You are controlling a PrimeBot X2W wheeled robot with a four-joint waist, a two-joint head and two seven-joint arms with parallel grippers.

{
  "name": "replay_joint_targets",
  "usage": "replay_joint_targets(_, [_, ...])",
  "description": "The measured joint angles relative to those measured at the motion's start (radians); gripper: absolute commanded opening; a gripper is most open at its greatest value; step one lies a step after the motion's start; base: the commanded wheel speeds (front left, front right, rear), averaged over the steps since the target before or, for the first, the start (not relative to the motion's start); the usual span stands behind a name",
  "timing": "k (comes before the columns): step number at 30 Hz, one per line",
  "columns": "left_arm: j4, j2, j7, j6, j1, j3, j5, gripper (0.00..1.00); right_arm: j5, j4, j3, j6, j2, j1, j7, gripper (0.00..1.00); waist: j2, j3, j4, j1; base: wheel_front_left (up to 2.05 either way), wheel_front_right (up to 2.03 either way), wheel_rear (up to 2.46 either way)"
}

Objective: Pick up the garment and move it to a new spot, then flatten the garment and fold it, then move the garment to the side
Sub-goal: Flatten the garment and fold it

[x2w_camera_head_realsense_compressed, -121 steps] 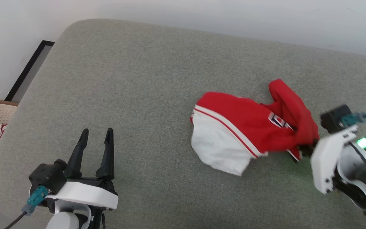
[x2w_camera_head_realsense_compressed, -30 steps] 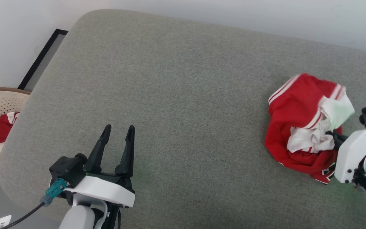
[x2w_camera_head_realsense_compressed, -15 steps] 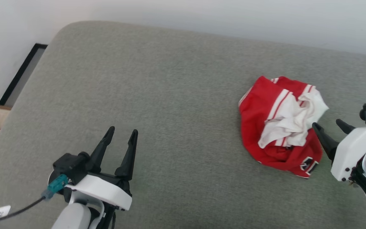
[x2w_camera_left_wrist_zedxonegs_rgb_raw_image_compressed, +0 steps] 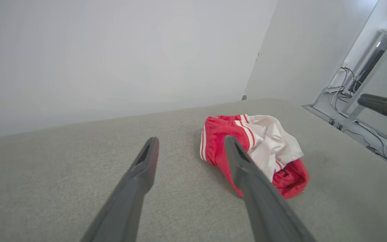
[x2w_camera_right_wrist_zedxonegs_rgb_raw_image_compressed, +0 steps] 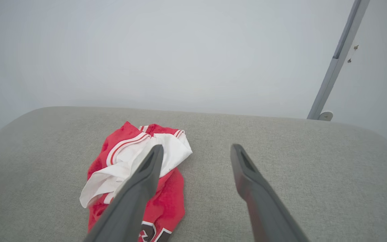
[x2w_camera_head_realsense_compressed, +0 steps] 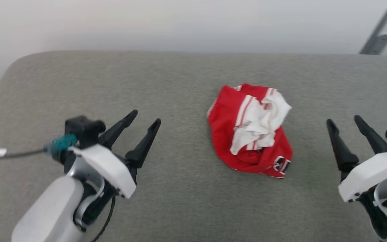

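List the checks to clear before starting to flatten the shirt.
1. Left end effector open and empty: ok.
2. Right end effector open and empty: ok.
3. Garment lying on the grey cushion, apart from both end effectors: ok.
4. Garment spread flat: not ok, it is a crumpled heap with white fabric bunched on top.
5. Corners or hem exposed for a clean grasp: cannot tell, the edges are folded into the heap.
6. Bare cushion on both sides of the garment for spreading: ok.
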State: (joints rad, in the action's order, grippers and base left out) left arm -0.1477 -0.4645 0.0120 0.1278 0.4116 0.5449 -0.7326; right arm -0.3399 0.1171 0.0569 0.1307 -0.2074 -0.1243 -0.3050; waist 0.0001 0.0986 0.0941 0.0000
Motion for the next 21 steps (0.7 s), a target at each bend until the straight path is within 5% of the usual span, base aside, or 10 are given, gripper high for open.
replay_joint_targets(9, [-0.001,-0.037,-0.189,0.000,0.182,0.119,-0.100,1.00,0.111,-0.016,-0.019,0.000,0.028,0.014,0.215,1.00,0.0000,0.001,-0.099,0.0000,0.00,0.00,0.00])
replay_joint_targets(21, [-0.153,-0.017,-0.424,0.000,0.442,0.334,-0.210,1.00,0.198,-0.106,-0.063,0.000,0.092,-0.015,0.388,1.00,0.0000,0.038,-0.232,0.0000,0.00,0.00,0.00])
